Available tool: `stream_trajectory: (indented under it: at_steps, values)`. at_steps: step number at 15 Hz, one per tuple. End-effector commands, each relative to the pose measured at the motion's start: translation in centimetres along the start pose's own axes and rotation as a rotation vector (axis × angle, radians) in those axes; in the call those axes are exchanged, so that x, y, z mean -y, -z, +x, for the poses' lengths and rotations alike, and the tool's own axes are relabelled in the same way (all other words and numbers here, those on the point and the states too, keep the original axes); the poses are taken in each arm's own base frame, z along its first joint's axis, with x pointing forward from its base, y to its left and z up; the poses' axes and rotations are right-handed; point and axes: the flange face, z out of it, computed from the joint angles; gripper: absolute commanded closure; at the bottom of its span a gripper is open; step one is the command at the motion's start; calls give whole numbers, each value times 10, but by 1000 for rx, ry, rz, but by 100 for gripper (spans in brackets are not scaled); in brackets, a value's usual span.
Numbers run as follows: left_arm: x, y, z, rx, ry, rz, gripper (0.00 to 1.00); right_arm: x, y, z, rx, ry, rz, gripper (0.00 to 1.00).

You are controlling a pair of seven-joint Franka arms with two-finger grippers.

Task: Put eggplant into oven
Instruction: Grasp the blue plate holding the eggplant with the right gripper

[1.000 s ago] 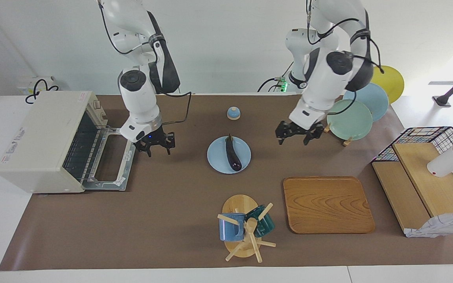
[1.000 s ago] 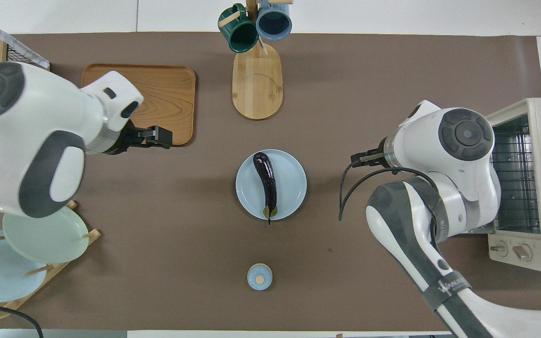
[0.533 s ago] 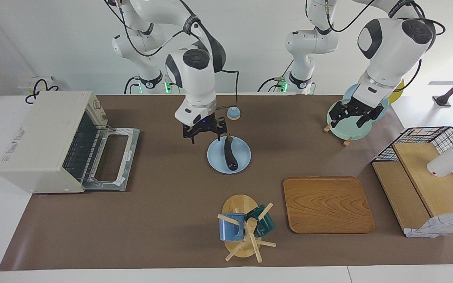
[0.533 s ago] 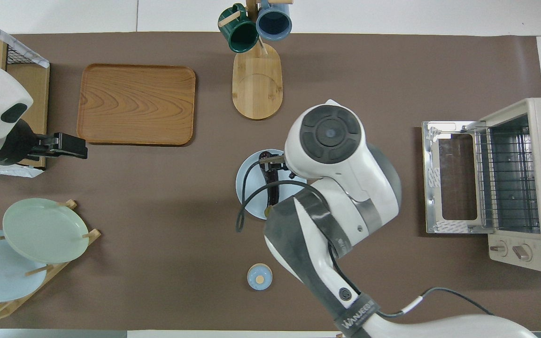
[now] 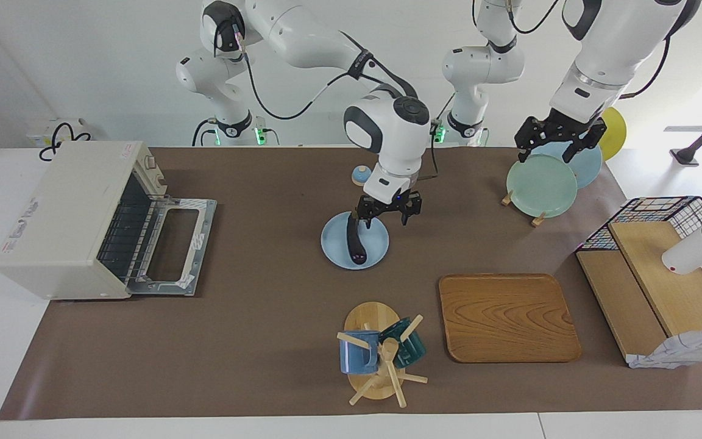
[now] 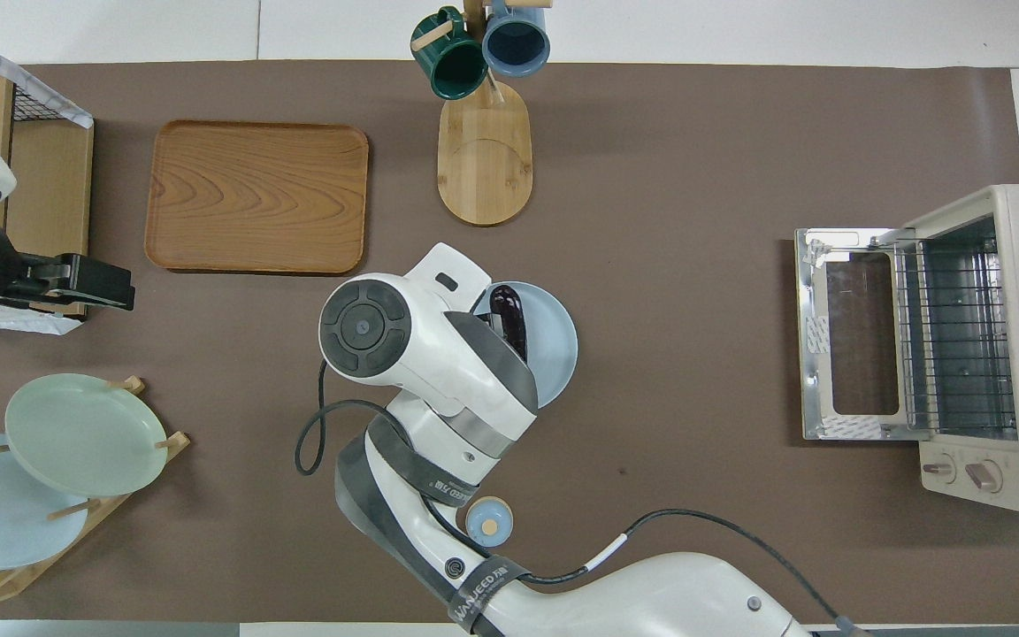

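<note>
The dark purple eggplant (image 5: 354, 241) lies on a light blue plate (image 5: 375, 250) in the middle of the table. My right gripper (image 5: 386, 214) is open, low over the plate's edge nearer to the robots, with one finger by the eggplant's stem end. In the overhead view the right wrist hides that gripper and part of the eggplant (image 6: 509, 320). The cream oven (image 5: 64, 219) stands at the right arm's end, its door (image 5: 171, 244) dropped open and the wire rack showing (image 6: 956, 336). My left gripper (image 5: 555, 149) is open and empty, up over the plate rack.
A plate rack (image 5: 543, 183) stands at the left arm's end. A wooden tray (image 5: 507, 317) and a mug tree (image 5: 378, 350) lie farther from the robots than the plate. A small blue bell (image 5: 361, 175) sits nearer. A wire basket with boards (image 5: 662, 274) is at the table's end.
My right arm has swung from in front of the oven door to over the plate by the eggplant. My left arm has risen and drawn back over the plate rack.
</note>
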Motion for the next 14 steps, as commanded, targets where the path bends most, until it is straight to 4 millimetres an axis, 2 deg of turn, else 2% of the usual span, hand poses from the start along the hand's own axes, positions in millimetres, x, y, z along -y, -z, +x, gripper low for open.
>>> stream_trajectory:
  at_steps: [1, 3, 5, 9, 14]
  values:
    - [2, -17, 8, 25, -17, 18, 0, -11, -8, -1, -16, -15, 4, 3]
    - [1, -27, 7, 51, -18, 18, 0, -13, -20, -10, -24, -8, 15, 17]
    - [0, -28, 6, 57, -18, -3, 0, -16, -34, -20, -37, -3, 31, 27]
    - [-9, -22, 10, 44, -26, -20, 0, -18, -38, -20, -53, -5, 46, 33]
    - [-10, -22, 10, 43, -21, -19, 0, -22, -56, -34, -71, 3, 70, 42]
